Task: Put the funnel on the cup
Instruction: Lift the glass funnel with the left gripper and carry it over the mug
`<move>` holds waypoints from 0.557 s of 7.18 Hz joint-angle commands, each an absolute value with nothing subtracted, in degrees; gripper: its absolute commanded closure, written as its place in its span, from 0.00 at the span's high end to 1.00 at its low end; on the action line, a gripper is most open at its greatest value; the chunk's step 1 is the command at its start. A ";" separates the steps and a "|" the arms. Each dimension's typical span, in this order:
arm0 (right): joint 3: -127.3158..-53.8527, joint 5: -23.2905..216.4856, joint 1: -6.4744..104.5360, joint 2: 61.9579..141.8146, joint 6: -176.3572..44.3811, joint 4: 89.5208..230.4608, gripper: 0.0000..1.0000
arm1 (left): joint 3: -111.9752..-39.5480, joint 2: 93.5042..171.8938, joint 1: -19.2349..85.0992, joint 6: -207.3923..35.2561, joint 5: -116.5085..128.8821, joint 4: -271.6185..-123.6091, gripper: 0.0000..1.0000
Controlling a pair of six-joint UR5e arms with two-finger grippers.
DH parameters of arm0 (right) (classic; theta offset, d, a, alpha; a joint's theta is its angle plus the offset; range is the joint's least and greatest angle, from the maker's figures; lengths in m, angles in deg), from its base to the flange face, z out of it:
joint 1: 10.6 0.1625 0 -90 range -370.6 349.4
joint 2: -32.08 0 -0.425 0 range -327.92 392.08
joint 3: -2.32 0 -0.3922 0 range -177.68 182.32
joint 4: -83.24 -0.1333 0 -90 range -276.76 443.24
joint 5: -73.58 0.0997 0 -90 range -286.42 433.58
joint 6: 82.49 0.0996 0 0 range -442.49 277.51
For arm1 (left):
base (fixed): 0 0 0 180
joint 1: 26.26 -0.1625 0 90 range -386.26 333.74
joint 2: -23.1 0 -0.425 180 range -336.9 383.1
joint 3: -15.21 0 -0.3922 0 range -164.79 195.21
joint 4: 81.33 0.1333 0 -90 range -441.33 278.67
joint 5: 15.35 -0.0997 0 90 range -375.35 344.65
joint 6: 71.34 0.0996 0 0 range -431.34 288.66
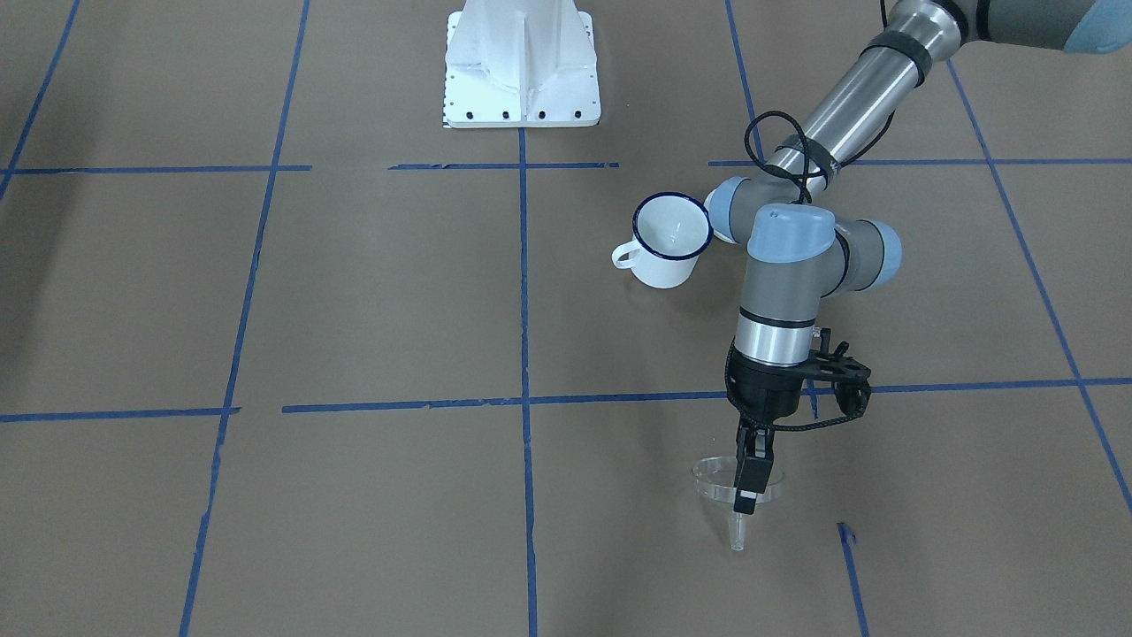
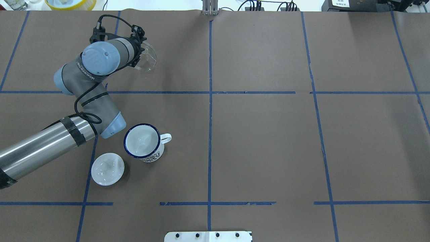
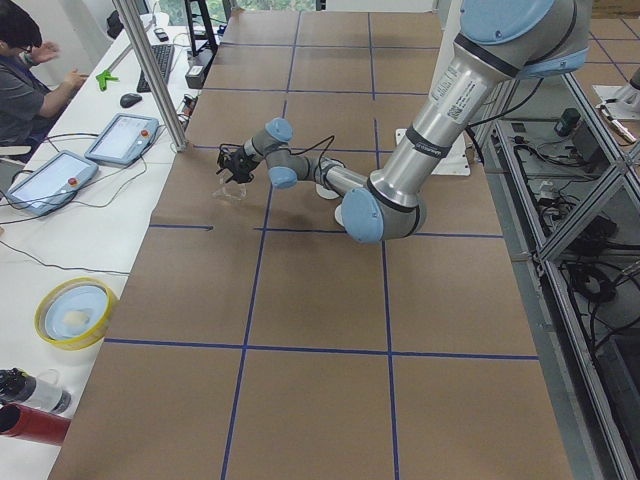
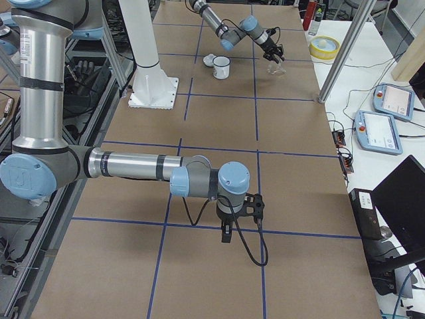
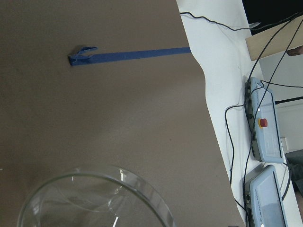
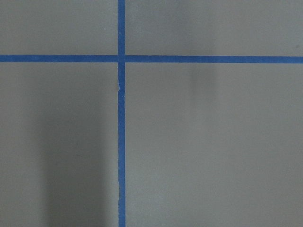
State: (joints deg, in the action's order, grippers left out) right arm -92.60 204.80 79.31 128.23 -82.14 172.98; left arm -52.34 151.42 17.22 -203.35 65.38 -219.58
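Note left end effector (image 1: 745, 502) closing on funnel (image 1: 712, 474) rim, well apart from cup (image 1: 672, 241). Beware thin edge pinch: slip or swing, spout missing cup.

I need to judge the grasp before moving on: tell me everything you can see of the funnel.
The funnel is small, clear and plastic-looking, with a wide round rim and a short narrow spout. It is roughly upright, spout down, toward the table's operator side, apart from the cup. The left gripper is closing on its rim from above. Whether the spout tip touches the table cannot be told.
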 commanded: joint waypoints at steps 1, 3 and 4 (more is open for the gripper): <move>-92.60 204.80 79.31 128.23 -82.14 172.98 1.00 | -53.08 151.42 17.42 -203.08 65.25 -219.76 0.00; -92.60 204.80 79.31 128.23 -82.14 172.98 1.00 | -57.55 151.42 18.82 -203.09 65.34 -219.76 0.00; -92.60 204.80 79.31 128.23 -82.14 172.98 1.00 | -61.74 151.08 19.87 -202.82 65.86 -219.59 0.00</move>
